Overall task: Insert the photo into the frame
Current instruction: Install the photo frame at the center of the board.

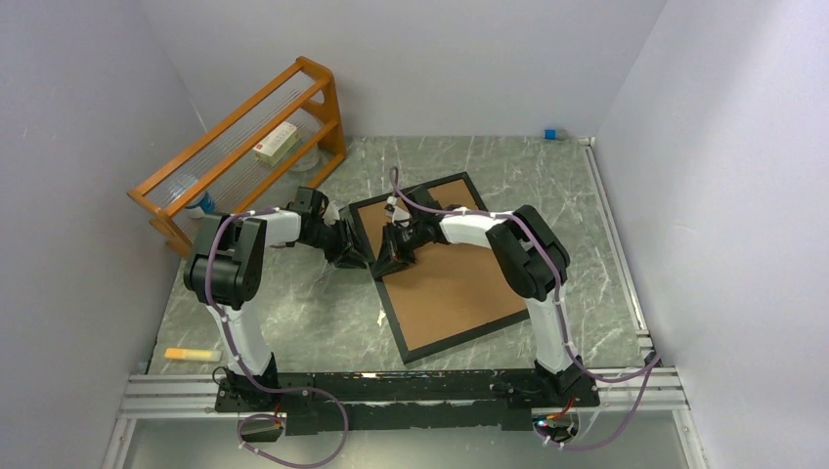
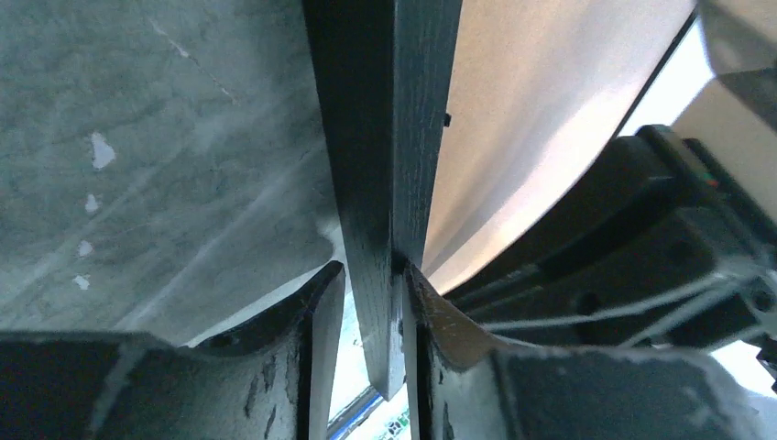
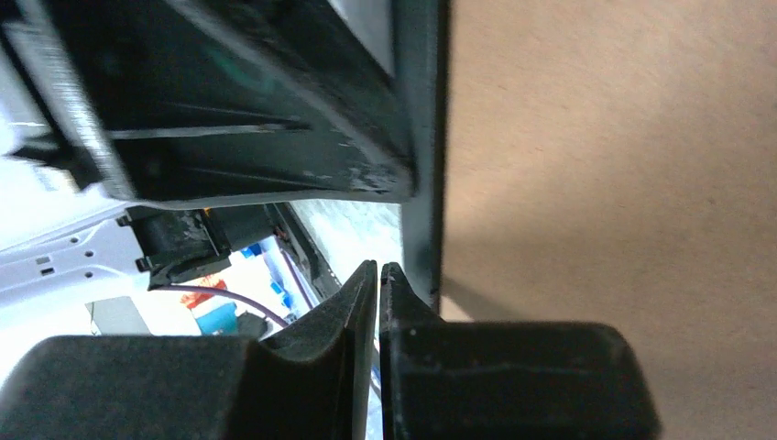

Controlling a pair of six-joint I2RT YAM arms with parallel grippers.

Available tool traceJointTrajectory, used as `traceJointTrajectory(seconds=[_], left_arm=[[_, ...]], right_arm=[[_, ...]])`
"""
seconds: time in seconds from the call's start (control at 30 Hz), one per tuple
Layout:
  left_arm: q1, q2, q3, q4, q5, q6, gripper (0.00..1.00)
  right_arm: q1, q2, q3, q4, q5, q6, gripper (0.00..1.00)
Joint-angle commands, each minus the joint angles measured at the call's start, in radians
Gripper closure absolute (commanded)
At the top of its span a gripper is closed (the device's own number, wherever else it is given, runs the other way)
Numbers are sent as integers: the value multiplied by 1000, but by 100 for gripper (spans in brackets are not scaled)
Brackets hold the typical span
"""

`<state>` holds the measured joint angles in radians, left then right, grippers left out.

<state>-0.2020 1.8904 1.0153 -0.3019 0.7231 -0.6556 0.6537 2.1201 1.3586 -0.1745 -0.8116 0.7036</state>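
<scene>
The frame (image 1: 459, 339) lies face down on the table, its thin black border around the brown backing board (image 1: 450, 293). The photo is not visible in any view. My left gripper (image 1: 357, 256) is at the frame's left edge; in the left wrist view (image 2: 371, 284) its fingers are closed around the black border (image 2: 385, 137), with the board (image 2: 531, 110) to the right. My right gripper (image 1: 383, 266) is just inside that same edge, close to the left gripper. In the right wrist view (image 3: 378, 270) its fingers are pressed together and empty, beside the border (image 3: 421, 137) and the board (image 3: 605, 183).
An orange wooden rack (image 1: 244, 147) stands at the back left with a white box (image 1: 277, 144) on it. A yellow-orange stick (image 1: 191, 354) lies at the near left. A small blue object (image 1: 550, 134) sits at the back wall. Walls enclose three sides.
</scene>
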Motion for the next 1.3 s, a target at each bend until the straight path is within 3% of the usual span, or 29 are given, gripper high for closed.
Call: traceJointTrajectory(seconds=[0.0,0.23,0.77,1.03,1.27], left_arm=[[-7,40,6,-63,-97,30,67],[-8,42,18,-91,-125,45,69],[-10,50,20,-118,-151,57,70],[-11,49,20,-118,-154,56,71],[-14,45,18,-124,-165,57,72]], right_arm=[[3,23,38,-94,-13,-44,91],[-4,35,28,-135,93,-58,97],[-59,25,-49,-140,194,-54,100],[-66,33,-51,-167,237,-69,100],[-71,44,-42,-228,380,-65,97]])
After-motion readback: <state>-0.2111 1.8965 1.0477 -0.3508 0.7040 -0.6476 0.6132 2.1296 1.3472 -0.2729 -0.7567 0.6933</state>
